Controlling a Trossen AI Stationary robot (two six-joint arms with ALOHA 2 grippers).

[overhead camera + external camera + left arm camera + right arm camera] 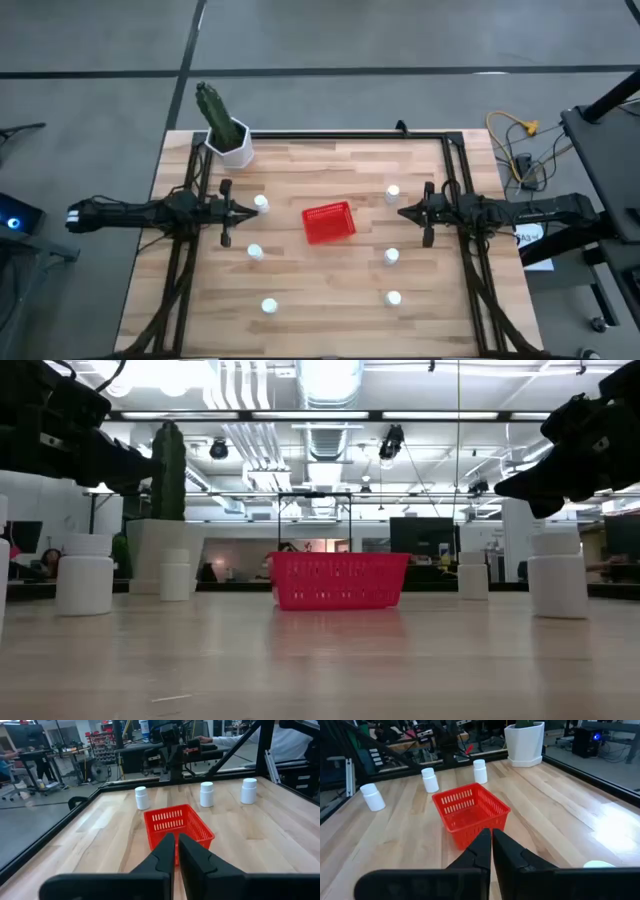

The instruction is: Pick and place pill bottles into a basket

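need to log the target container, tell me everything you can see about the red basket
The red basket is a small rectangular bin of what looks like plastic, with slotted, mesh-like walls and a solid rim. It sits upright, open side up, near the middle of the wooden table, turned slightly askew to the table's edges. It appears empty. Nothing touches it: the white pill bottles stand apart on both sides.

Light wood table: red basket centred, six pill bottles scattered around, cactus pot at corner.
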